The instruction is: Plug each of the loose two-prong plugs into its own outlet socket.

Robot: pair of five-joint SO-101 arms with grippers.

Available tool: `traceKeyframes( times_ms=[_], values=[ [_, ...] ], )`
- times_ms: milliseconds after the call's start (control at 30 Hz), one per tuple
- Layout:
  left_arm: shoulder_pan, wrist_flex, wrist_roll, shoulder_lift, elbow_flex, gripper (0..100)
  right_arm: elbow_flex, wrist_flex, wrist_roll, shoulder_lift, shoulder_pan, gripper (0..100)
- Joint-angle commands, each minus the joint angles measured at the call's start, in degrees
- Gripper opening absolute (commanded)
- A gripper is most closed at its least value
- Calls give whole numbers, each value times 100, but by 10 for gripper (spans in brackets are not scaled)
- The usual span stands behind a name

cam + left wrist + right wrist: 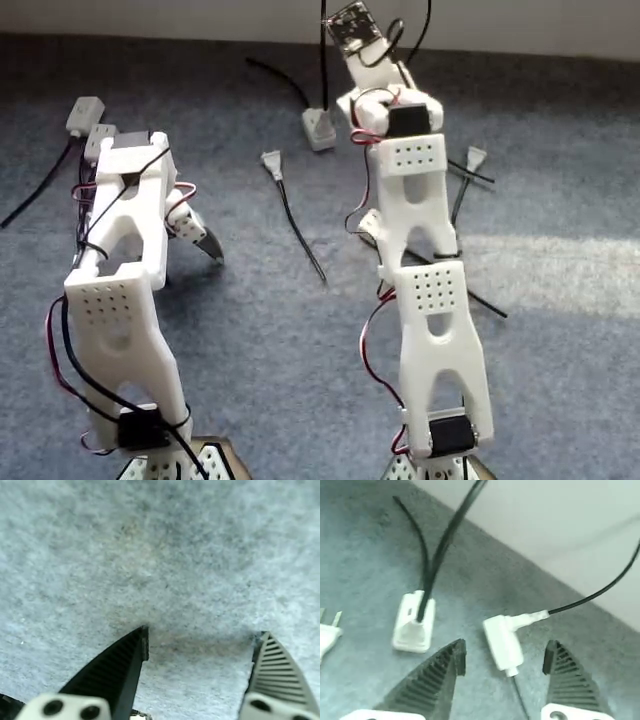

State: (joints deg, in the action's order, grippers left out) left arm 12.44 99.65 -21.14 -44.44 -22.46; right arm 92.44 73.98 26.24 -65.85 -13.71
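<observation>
Grey felt carpet [150, 555] lay underneath. My right pincer [505, 652] moved part open above the carpet, facing white angled black-corded plug [501, 641] already in its socket, near white block socket [414, 622]; left pincer [203, 634] apart, idle. Best bet was clamping squarely on a loose plug's body, prongs free.

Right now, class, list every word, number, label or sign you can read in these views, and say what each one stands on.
No text can be read.
The plug shows no print.
The socket shows no print.
The circuit board has marks too small to read.
</observation>
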Motion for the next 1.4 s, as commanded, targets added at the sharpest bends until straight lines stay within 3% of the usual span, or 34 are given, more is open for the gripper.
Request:
traceKeyframes(
  times_ms=[0,200,433,567,733,900,1033,1367],
  values=[
    [321,-88,-484,-13,-48,319,251,971,-510,505,-470,238],
    [356,-44,-431,4,-48,319,189,1833,-1240,418,-1358,238],
    [567,-44,-448,4,-48,319,84,910,-1530,-514,-1930,238],
    [532,-44,-448,4,-57,319,84,418,-1582,-1130,-1991,238],
    [532,-44,-448,4,-57,319,101,-110,-2338,-1499,-1736,237],
    [532,-44,-448,4,-57,319,84,-382,-2330,-1552,-1534,117],
    [523,-44,-448,4,-57,319,101,-233,-2277,-1543,-1525,19],
    [435,-62,-448,13,-57,319,892,1262,-1820,-1473,-1613,8]
  ],
)
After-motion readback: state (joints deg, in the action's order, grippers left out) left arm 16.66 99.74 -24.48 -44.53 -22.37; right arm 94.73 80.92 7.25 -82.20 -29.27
